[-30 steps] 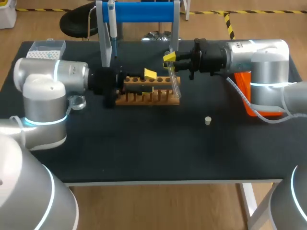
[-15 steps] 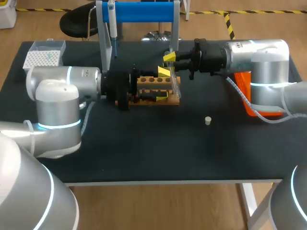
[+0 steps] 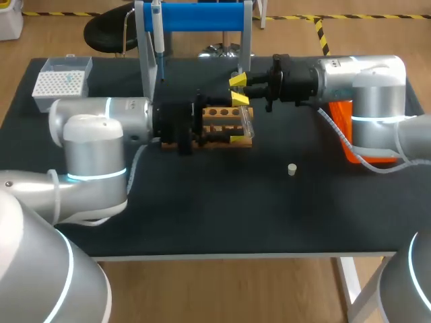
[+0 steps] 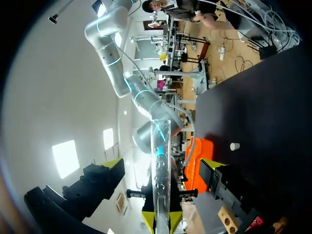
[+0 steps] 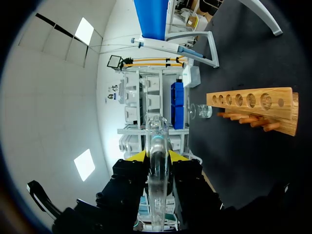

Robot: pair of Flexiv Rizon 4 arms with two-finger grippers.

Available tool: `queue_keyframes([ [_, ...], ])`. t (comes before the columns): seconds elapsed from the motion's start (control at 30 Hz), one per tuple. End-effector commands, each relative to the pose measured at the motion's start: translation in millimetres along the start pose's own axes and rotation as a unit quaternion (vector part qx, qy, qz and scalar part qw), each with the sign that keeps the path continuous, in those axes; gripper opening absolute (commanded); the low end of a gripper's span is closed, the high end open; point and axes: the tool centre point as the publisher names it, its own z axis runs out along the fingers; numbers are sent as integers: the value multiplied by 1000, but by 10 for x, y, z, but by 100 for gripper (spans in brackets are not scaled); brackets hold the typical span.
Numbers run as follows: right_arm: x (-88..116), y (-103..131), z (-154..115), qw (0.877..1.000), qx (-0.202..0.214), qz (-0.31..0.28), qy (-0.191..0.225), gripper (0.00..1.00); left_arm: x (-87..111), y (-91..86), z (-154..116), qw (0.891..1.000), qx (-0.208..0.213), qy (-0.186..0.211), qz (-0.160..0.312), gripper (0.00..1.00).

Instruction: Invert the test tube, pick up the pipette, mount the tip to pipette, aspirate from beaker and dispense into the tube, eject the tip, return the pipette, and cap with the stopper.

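Fingers of your right gripper [image 5: 157, 155] pinch the tube [image 4: 161, 141] from both sides, holding it by the end of the rack [image 3: 217, 126], likely for a handover. Your left gripper [image 4: 162, 166] is spread wide, the tube between its fingers untouched. The tube is clear, smooth, round glass and probably slippery; the rack is drilled wood.

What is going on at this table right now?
The right gripper is shut on the test tube, holding it by the wooden rack. The left gripper is open, one finger on each side of the tube. The pipette hangs on its stand and the stopper lies on the table, both untouched.
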Motion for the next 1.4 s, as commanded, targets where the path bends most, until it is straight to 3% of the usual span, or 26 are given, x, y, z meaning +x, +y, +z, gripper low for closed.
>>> queue_keyframes([
  [0.03, 10, -5, -4, 1000, 0, 0, -2, 0, -9, 11, 63, 1000, -6, 5, -1, 100],
  [0.37, 10, -5, -4, 1000, 0, 0, -2, 0, -42, 41, 95, 1000, -11, 10, 9, 99],
  [0.5, 10, -5, -4, 1000, 0, 0, -2, 0, -41, 41, 104, 1000, -10, 7, 10, 87],
  [0.57, 10, -5, -4, 1000, 0, 0, -2, 0, -41, 40, 109, 1000, -9, 7, 10, 77],
  [0.63, 10, -5, -4, 1000, 0, 0, -2, 0, -38, 39, 111, 1000, -10, 8, 10, 76],
  [0.67, 10, -5, -4, 1000, 0, 0, -2, 0, -38, 39, 112, 1000, -10, 8, 10, 70],
  [0.7, 10, -5, -4, 1000, 0, 0, -2, 0, -37, 39, 112, 1000, -11, 8, 10, 55],
  [0.73, 10, -5, -4, 1000, 0, 0, -2, 0, -36, 38, 112, 1000, -10, 8, 11, 48],
  [1.4, 10, -5, -4, 1000, 0, 0, -2, 0, -37, 26, 120, 1000, -4, 9, 15, 37],
])
